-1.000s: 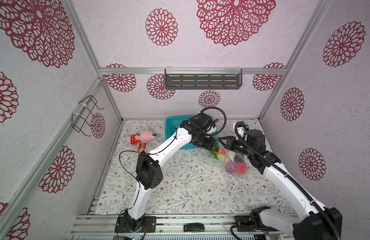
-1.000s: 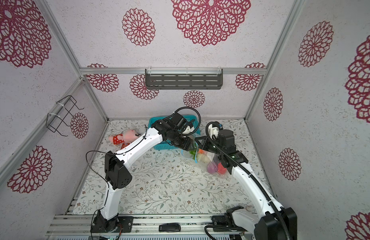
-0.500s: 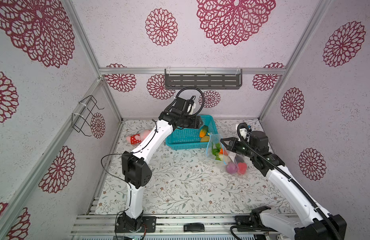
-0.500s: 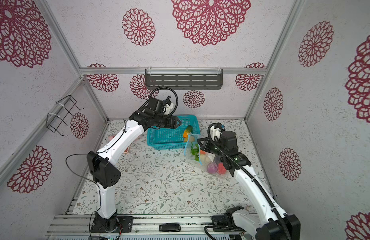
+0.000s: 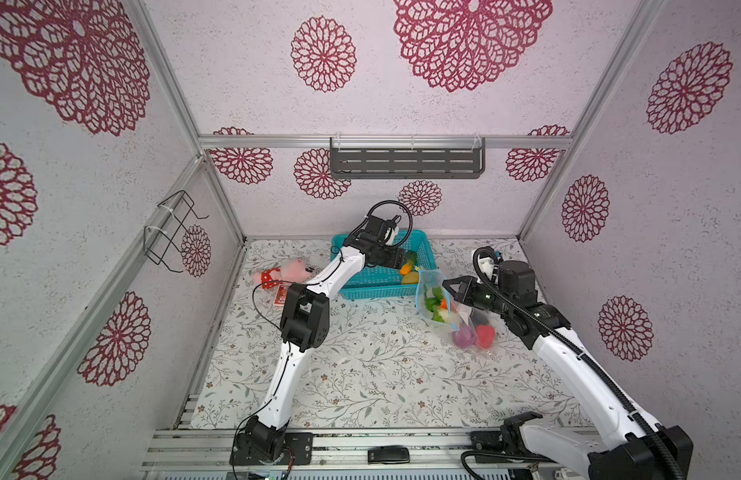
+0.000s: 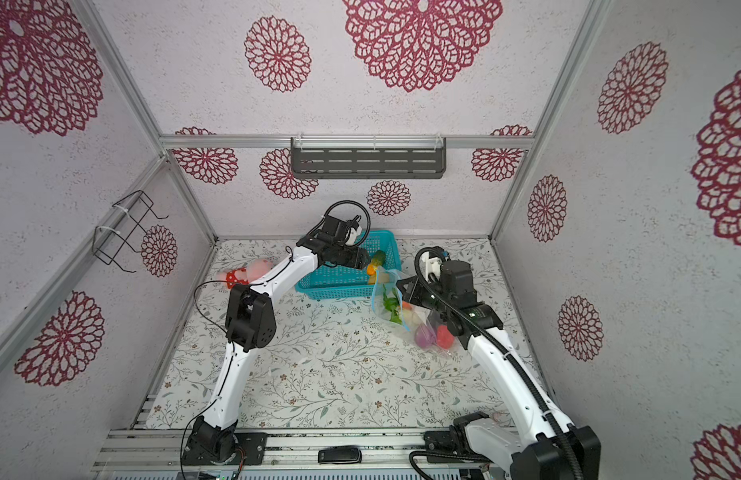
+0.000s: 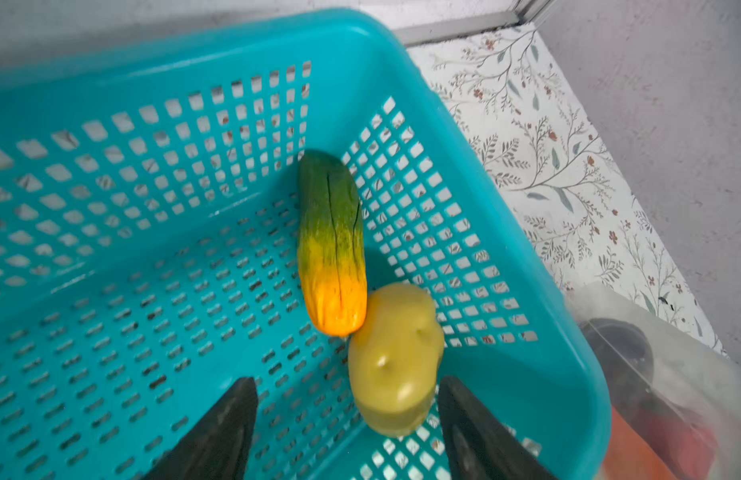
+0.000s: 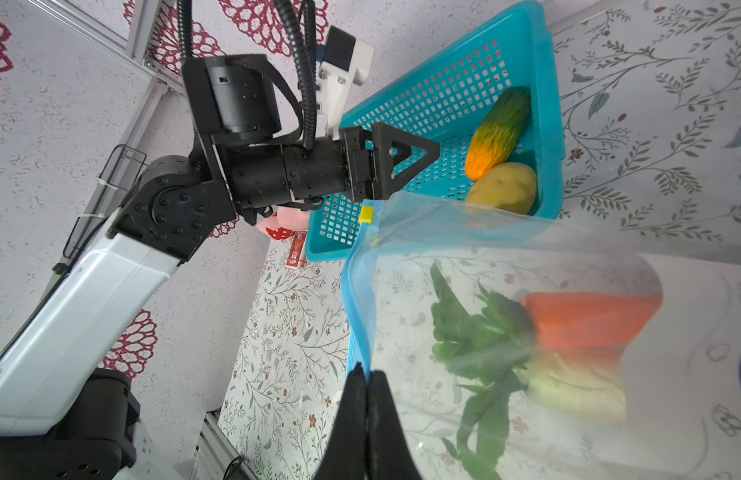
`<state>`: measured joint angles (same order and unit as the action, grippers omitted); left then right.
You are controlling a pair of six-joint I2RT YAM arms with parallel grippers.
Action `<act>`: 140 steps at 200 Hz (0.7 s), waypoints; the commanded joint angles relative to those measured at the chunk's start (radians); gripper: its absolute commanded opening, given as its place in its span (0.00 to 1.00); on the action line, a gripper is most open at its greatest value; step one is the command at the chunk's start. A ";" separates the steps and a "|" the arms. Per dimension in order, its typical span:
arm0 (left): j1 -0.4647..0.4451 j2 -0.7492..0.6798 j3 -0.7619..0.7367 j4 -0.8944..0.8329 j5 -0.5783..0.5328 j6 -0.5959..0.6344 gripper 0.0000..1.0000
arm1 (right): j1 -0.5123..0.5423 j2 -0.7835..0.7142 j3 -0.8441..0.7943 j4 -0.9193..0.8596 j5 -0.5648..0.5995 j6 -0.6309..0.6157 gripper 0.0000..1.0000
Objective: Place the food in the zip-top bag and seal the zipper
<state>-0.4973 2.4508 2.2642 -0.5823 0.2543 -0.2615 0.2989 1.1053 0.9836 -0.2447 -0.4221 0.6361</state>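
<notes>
Yellow plastic, smooth and rounded, the potato [image 7: 395, 361] lies in the near-right corner of the teal basket [image 7: 173, 70], touching the orange tip of a green-to-orange gourd [image 7: 333, 245]. These two look like the only food not yet bagged. The zip-top bag [image 8: 464, 257] lies toward the right edge of the desk [image 5: 360, 374], its mouth raised just beside that same basket corner. Inside it show green leaves [image 8: 472, 340] and a carrot [image 8: 589, 320]. In a top view a purple onion [image 5: 463, 336] and a red pepper [image 5: 484, 336] sit at its low end. The zipper [image 8: 356, 299], a light-blue strip, is unsealed.

The right gripper [image 8: 367, 374] has its fingers pressed together on the bag's film right by the blue strip, holding the mouth up. The left gripper [image 7: 347, 379] hangs over the basket with fingers spread wide, one on either side of the potato's near end, not touching it.

The step in hand seems to be picking the potato. To do it well, the left gripper should descend so the fingers straddle the potato's narrower width, clear of the mesh wall and the gourd. It should close gently at mid-height, because a slick curved shell may squirt out. The lift should go straight up over the rim, and the right arm should keep the mouth gaping. A pink plush toy [image 5: 285, 270] lies near the desk's far-left corner, out of the way.
</notes>
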 commanded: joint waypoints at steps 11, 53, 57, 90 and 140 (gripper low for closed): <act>0.003 0.070 0.045 0.217 -0.006 0.024 0.75 | -0.004 0.005 0.030 0.007 0.013 -0.014 0.00; -0.006 0.174 0.106 0.285 -0.014 0.017 0.76 | -0.006 0.005 0.027 0.011 0.020 -0.017 0.00; -0.008 0.183 0.114 0.285 -0.016 0.016 0.76 | -0.005 0.005 0.028 0.009 0.020 -0.018 0.00; -0.017 0.227 0.141 0.308 -0.018 -0.001 0.77 | -0.010 0.009 0.030 0.009 0.020 -0.022 0.00; -0.029 0.264 0.179 0.272 -0.019 0.026 0.87 | -0.022 0.021 0.011 0.038 -0.002 -0.018 0.00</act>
<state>-0.5140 2.6934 2.3955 -0.3267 0.2230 -0.2600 0.2863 1.1271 0.9836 -0.2436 -0.4194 0.6357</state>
